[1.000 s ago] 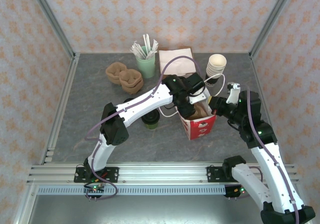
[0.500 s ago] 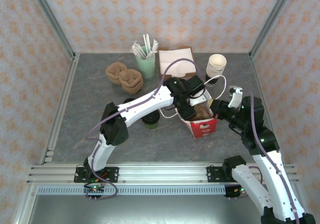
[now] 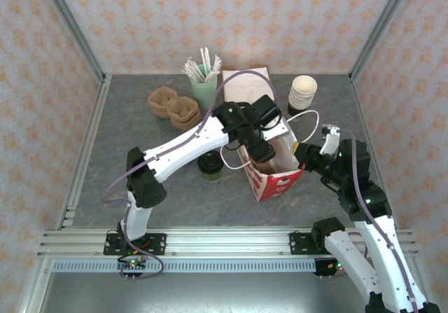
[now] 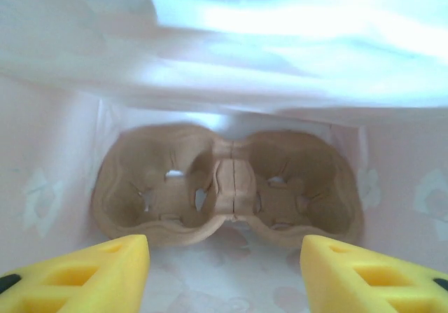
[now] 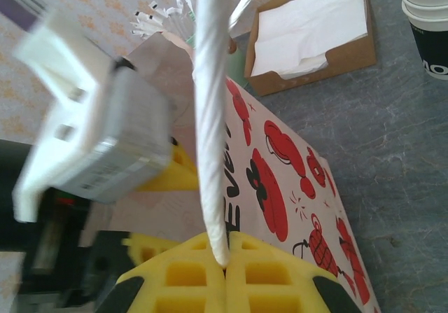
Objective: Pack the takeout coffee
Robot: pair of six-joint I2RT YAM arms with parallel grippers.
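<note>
Takeout coffee (image 3: 210, 167), a short dark cup with a black lid, stands upright on the grey tabletop (image 3: 140, 152) just left of centre in the overhead view. It is beside the red-and-white paper bag (image 3: 274, 181) but outside it. The left arm curves over the middle of the frame, and the left gripper (image 3: 260, 150) reaches down into the bag's open mouth.

From the left wrist camera, the left gripper (image 4: 224, 274) has its jaws spread wide and holds nothing. Its yellow fingers (image 4: 105, 271) sit at the lower corners of the frame. Between and beyond them a brown moulded cup carrier (image 4: 227, 187) lies flat on the floor of the bag (image 4: 42, 159).

At centre right of the overhead view, the right gripper (image 3: 306, 160) meets the bag's right edge. The right wrist camera shows the right gripper (image 5: 225, 257) clamped on the bag's white twisted handle (image 5: 210, 117), which rises straight up the frame beside the printed side of the bag (image 5: 280, 187).

Along the far side of the tabletop stand a green cup of stirrers (image 3: 204, 89), a cardboard box of napkins (image 3: 245, 83), a stack of cream cups (image 3: 302, 92) and spare brown carriers (image 3: 175, 106).
</note>
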